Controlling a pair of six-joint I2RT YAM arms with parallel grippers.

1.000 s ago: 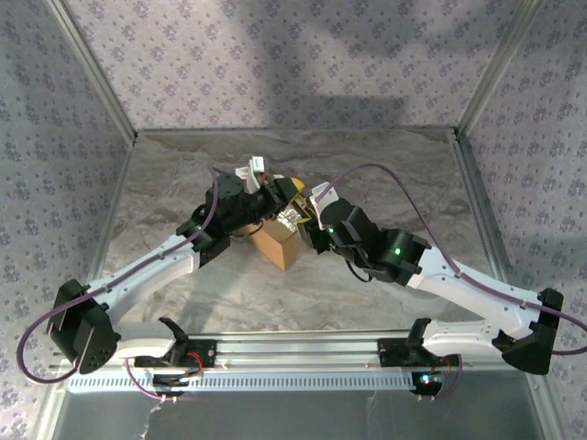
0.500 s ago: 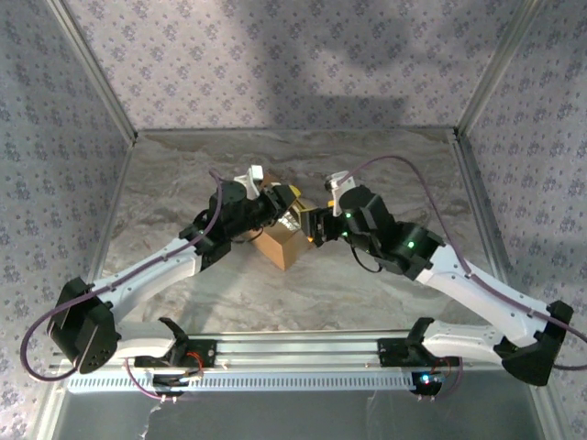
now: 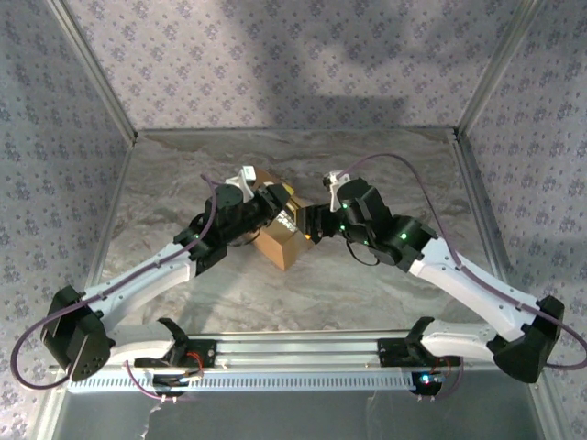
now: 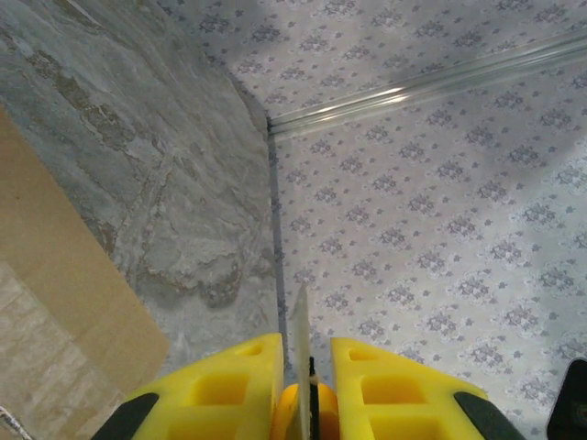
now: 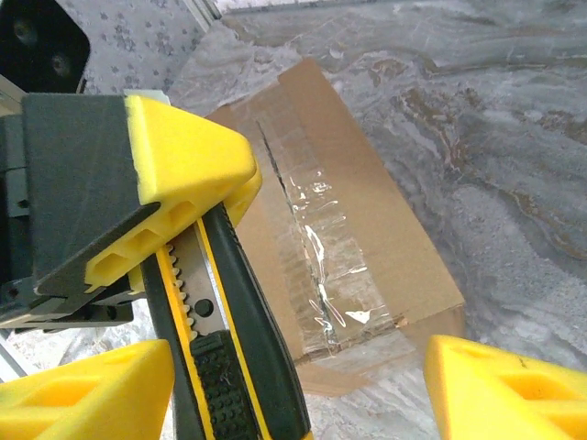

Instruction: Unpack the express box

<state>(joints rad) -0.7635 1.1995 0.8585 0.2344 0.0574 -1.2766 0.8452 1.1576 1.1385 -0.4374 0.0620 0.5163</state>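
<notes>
A: Status on the left gripper (image 4: 305, 356)?
B: Clamped tight on a utility knife (image 5: 234, 353) with a yellow-and-black handle. In the left wrist view the blade (image 4: 300, 316) stands thin between the yellow pads, pointing toward the patterned wall.
A: Right gripper (image 3: 310, 224)?
B: Jaws wide, nothing in them. Its fingers (image 5: 500, 390) sit at the bottom corners of the right wrist view. The knife handle shows between them, not clamped by them.
A: Where's the express box (image 3: 278, 240)?
B: On the table (image 3: 394, 165), mid-field, right between the two grippers. Flaps closed. Clear tape (image 5: 316, 261) runs along the top seam, wrinkled and shiny, with a thin dark line along the seam at the far end.
A: Blade touching the box?
B: No, the tip is clear of it.
</notes>
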